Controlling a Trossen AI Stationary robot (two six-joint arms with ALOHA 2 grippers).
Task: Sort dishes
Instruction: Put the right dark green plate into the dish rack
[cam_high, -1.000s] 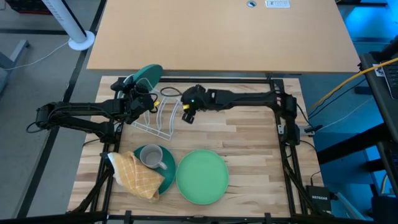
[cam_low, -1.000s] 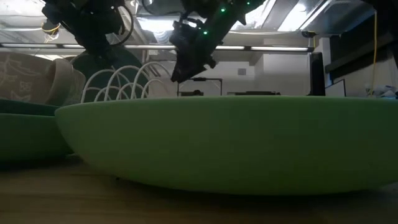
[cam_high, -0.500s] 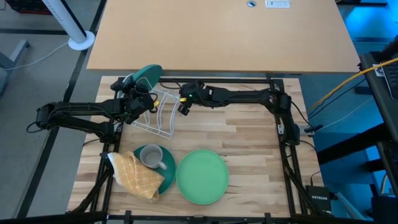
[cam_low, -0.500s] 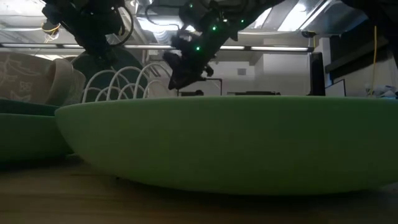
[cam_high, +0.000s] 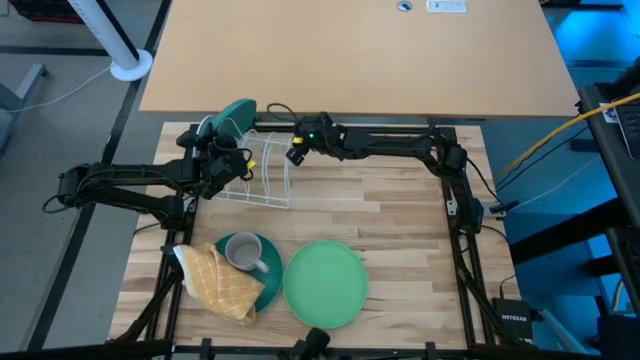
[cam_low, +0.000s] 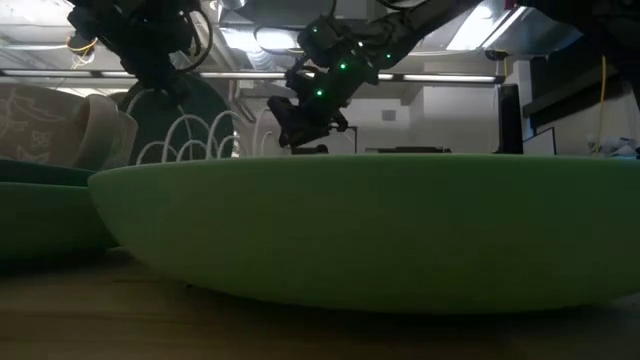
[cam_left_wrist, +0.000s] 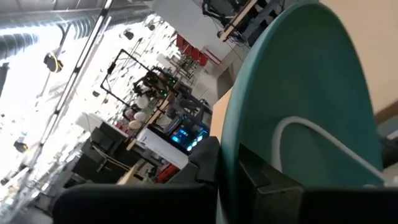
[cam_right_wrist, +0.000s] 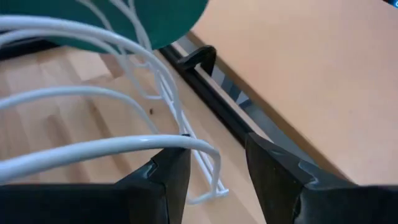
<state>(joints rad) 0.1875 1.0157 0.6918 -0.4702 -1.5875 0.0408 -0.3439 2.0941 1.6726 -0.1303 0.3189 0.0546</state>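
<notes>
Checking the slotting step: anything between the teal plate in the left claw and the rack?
Nothing visible. The left claw is shut on the teal plate, already at the white wire rack. The right claw, open, straddles a loop at the rack's far end, clear of the plate.

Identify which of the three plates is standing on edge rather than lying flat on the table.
The dark teal plate held by the left end effector at the wire rack. The light green plate and the teal plate under the mug lie flat.

Spread right pincer (cam_right_wrist: 214, 171) straddles white rack (cam_right_wrist: 93, 149) wire below teal plate (cam_right_wrist: 155, 18).
</notes>
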